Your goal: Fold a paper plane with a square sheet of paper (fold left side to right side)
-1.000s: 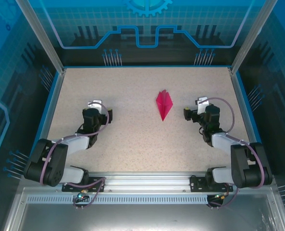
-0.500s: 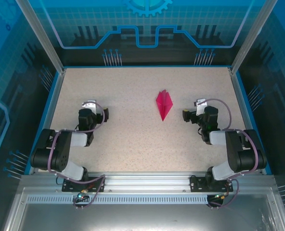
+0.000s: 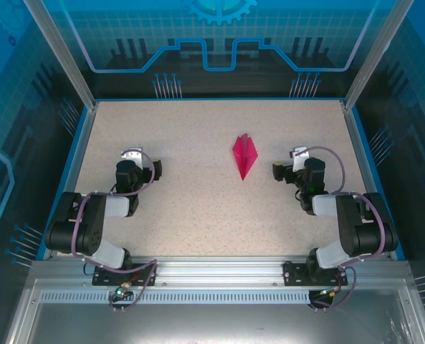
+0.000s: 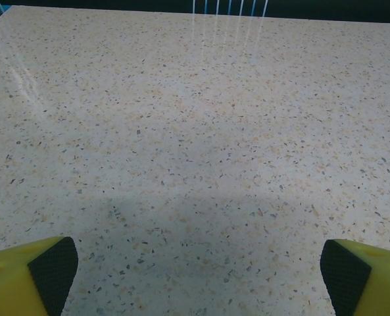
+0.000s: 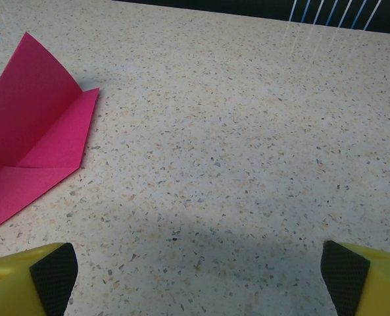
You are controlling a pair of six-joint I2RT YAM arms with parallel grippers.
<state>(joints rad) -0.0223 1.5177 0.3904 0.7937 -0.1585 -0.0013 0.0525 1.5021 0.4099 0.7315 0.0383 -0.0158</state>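
The left fingers (image 4: 53,271) and right fingers (image 5: 50,273) stood wide apart and empty over the surface (image 3: 198,204), the paper plane (image 3: 244,154) lying near the right pair.

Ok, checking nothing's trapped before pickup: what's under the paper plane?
The plane lies on the speckled table, with nothing poking out round its edges. Directly beneath its folds is covered, so I cannot tell.

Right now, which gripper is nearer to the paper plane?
Right. The right gripper sits open just to the right of the paper plane, not touching it; the left gripper, also open, is well off to the plane's left.
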